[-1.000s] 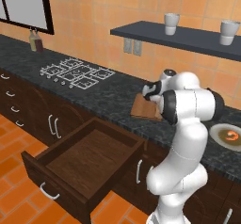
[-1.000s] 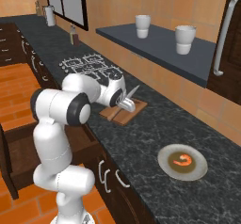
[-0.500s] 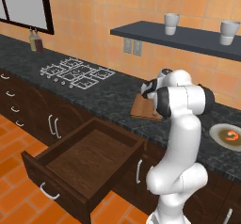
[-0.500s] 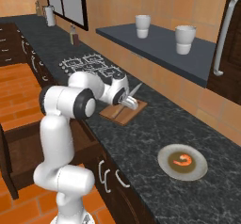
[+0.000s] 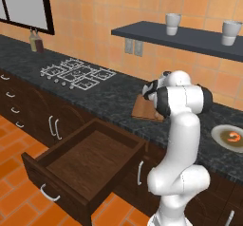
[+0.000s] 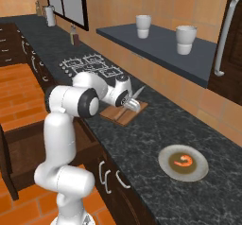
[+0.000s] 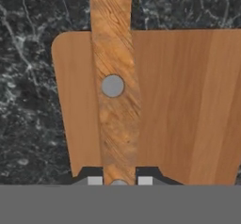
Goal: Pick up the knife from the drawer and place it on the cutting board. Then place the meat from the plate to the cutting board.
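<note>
My gripper (image 7: 119, 180) is shut on the knife (image 7: 113, 100), whose light wooden handle with a silver rivet runs up between the fingertips (image 7: 94, 180). Right beneath it lies the cutting board (image 7: 188, 100) on the dark counter. From the right, the gripper (image 6: 128, 103) hovers low over the cutting board (image 6: 118, 116) with the grey knife blade (image 6: 137, 93) slanting up behind it. The plate (image 6: 183, 163) with the orange-red meat (image 6: 183, 161) sits further right on the counter. The wide drawer (image 5: 90, 158) stands pulled open below the counter, its floor bare.
A gas cooktop (image 5: 76, 73) lies left of the board. A dark shelf (image 5: 190, 37) above carries two white cups (image 5: 172, 23). A small bottle (image 5: 34, 41) stands at the far left wall. Narrow shut drawers (image 5: 14, 108) line the cabinet front.
The arm's upper joints have shifted a little while the hand stays low over the board. The knife remains in the grip.
</note>
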You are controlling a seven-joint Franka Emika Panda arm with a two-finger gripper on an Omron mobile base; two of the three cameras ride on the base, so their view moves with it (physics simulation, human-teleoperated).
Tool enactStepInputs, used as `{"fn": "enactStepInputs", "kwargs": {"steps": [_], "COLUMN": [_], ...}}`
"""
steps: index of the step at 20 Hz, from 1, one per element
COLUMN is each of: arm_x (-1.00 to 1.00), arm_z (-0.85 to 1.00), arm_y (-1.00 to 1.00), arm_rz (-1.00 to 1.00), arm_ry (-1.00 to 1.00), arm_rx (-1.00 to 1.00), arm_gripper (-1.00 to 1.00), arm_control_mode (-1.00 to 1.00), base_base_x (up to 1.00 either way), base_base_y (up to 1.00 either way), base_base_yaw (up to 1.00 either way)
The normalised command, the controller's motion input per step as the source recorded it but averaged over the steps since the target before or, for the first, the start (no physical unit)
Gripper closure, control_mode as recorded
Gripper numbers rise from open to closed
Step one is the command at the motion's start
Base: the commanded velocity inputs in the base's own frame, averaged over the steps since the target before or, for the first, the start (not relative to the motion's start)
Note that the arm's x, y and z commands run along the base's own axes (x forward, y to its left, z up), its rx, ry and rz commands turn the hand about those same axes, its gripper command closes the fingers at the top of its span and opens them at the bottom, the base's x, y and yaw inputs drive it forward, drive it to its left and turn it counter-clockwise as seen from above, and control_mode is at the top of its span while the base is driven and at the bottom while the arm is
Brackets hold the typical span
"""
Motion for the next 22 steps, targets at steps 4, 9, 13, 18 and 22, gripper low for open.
{"fn": "enactStepInputs", "kwargs": {"steps": [4,9,13,18,22], "arm_x": [0.01,0.04,-0.21,-0.92,-1.0], "arm_z": [-0.08,-0.01,0.09,0.38,0.59], "arm_y": [0.0,0.0,-0.03,-0.37,-0.5], "arm_rz": [0.0,0.0,-0.01,-0.04,-0.01], "arm_ry": [-0.01,-0.02,0.0,0.0,0.0], "arm_rx": [0.0,0.0,0.0,0.0,0.0], "arm_gripper": [-1.0,-1.0,-1.0,-1.0,-1.0], "arm_control_mode": [-1.0,-1.0,-1.0,-1.0,-1.0], "base_base_x": [0.0,0.0,0.0,0.0,0.0], "base_base_y": [0.0,0.0,0.0,0.0,0.0], "base_base_yaw": [0.0,0.0,0.0,0.0,0.0]}}
